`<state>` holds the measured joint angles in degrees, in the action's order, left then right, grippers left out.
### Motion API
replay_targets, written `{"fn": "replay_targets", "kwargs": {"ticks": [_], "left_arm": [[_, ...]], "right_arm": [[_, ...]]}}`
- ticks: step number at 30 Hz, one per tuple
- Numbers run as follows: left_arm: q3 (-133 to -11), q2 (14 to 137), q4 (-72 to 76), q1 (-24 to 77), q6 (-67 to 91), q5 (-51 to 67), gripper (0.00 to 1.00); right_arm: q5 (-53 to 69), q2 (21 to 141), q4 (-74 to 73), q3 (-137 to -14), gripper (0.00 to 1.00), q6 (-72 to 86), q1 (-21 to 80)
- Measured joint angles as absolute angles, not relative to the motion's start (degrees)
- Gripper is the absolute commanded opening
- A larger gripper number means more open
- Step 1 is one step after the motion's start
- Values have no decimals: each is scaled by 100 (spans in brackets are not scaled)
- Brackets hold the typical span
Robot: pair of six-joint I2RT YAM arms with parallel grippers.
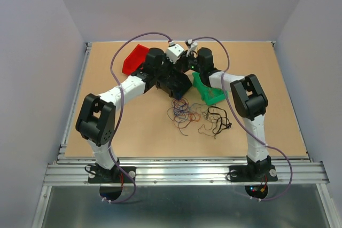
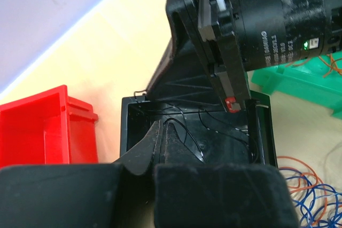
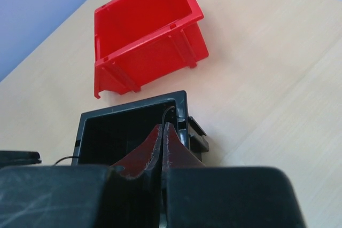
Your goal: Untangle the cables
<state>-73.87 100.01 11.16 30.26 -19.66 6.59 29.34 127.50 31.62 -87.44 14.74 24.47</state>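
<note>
The cables (image 1: 187, 113) lie as a loose tangle of blue, orange, purple and red wires on the table, with thicker black strands (image 1: 218, 122) to their right. Both grippers meet over a black bin (image 1: 183, 85). In the left wrist view my left gripper (image 2: 162, 127) is shut above the black bin (image 2: 128, 116), with a thin black wire (image 2: 189, 134) running from its tips. My right gripper (image 3: 162, 127) is shut over the bin's rim (image 3: 133, 105), with a black wire (image 3: 166, 113) curling out of its tips. It also shows in the left wrist view (image 2: 233, 102).
A red bin (image 1: 136, 58) lies tilted at the back left, also in the wrist views (image 2: 43, 132) (image 3: 144, 30). A green bin (image 1: 209, 92) stands right of the black bin. Blue and orange wires (image 2: 312, 190) lie beside the black bin.
</note>
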Motion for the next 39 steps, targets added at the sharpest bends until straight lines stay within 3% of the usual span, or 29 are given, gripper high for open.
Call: {"fn": "replay_targets", "kwargs": {"ticks": [11, 21, 27, 29, 32, 39], "left_arm": [[-7887, 10001, 1278, 3026, -1804, 596, 0], [-7789, 10272, 2443, 2897, -1592, 836, 0], [-7244, 10663, 2967, 2585, -1496, 1044, 0], [-7026, 10814, 3181, 2480, -1466, 1105, 0], [-6899, 10978, 3343, 2359, -1435, 1210, 0], [-6726, 10997, 3909, 2320, -1433, 1551, 0]], "right_arm": [[2856, 12178, 3253, -7780, 0, 1284, 2558], [2532, 11880, 3361, -7225, 2, 1046, 2786], [2309, 11880, 3347, -7150, 15, 1033, 2794], [2235, 11880, 3352, -7150, 26, 1033, 2794], [2104, 11880, 3356, -7144, 34, 1057, 2794], [1887, 11743, 3662, -6676, 45, 1133, 2794]]}}
